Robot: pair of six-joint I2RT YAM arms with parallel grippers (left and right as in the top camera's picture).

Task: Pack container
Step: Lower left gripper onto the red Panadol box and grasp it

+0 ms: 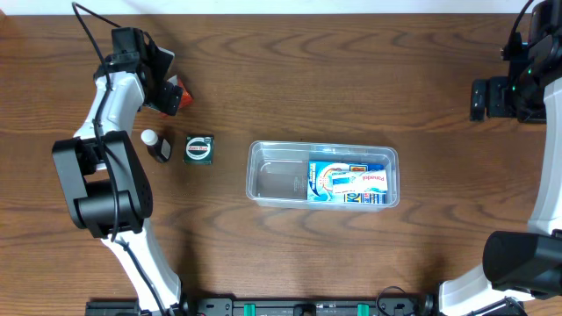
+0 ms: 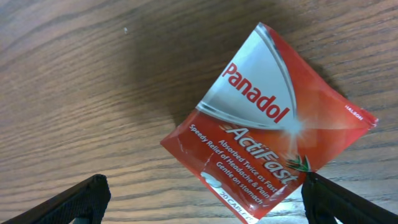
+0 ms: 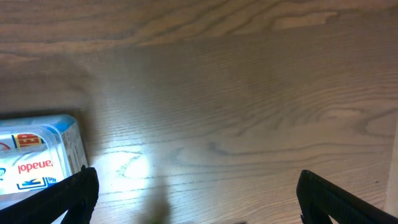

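Lying mid-table, the clear container (image 1: pixel 274 175) runs its long axis left-right, a blue Panadol box (image 1: pixel 349 182) in its right half. The left gripper (image 2: pixel 204 180) gapes above a red Panadol ActiFast pack (image 2: pixel 267 124); the right gripper (image 3: pixel 198 174) gapes too.

The container (image 1: pixel 274 180) is a clear, shallow plastic tub, rectangular with rounded corners and a rim. It stands upright on the table (image 1: pixel 351 70), open side up, a little right of the middle in the overhead view, with its long sides running left to right. A blue-and-white box (image 1: pixel 349 183) lies flat inside, filling only its right part.
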